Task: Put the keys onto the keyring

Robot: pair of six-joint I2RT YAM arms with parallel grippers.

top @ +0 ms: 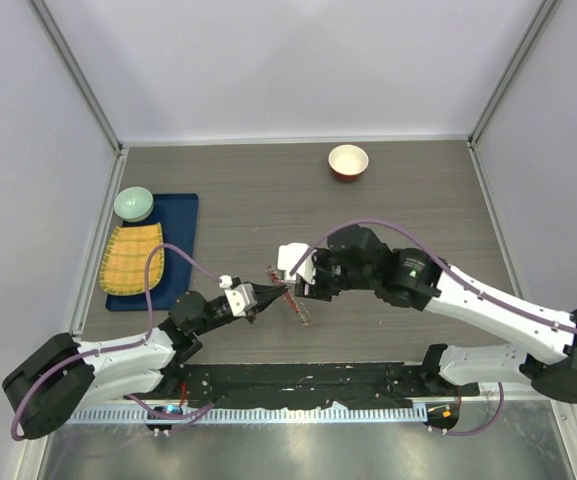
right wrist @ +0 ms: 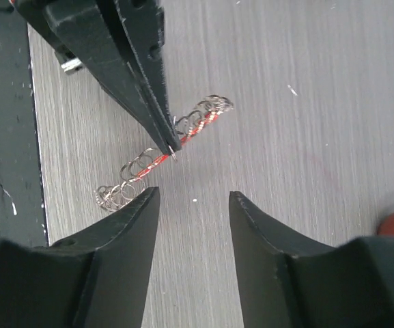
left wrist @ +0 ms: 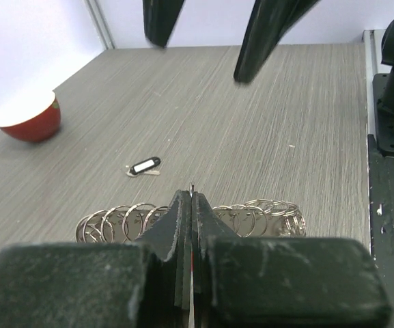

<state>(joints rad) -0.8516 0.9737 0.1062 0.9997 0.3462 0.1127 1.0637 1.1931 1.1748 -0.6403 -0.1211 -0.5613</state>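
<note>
Task status: early stage, with no key seen joined to the ring. The keyring (right wrist: 197, 126), a red curved bar joined to a row of silvery metal rings, is held stretched out at the grey wood-grain table (left wrist: 265, 123), and both arms converge on it. The left gripper (right wrist: 173, 149) reaches it with its black fingers pressed together, the tips pinching one ring near the middle of the row. Whether that ring is raised off the table cannot be told. The right gripper (right wrist: 193, 195) hovers directly above the keyring with its jaws apart and nothing between them. One key is identified: a small black-and-white oval key (left wrist: 144, 166) lies flat on the table just beyond the keyring as the left wrist camera sees it, apart from the rings and touched by neither gripper. No blue-headed, red or plain metal keys can be made out separately; any lying among the rings are too small to tell. A red-walled white bowl (left wrist: 31, 117) stands well apart from the keyring and appears to play no part. Assessment: holding the ring with one arm is the only step in hand. Picking up a key with the free arm, threading it on, and repeating for the others are all outstanding.
</note>
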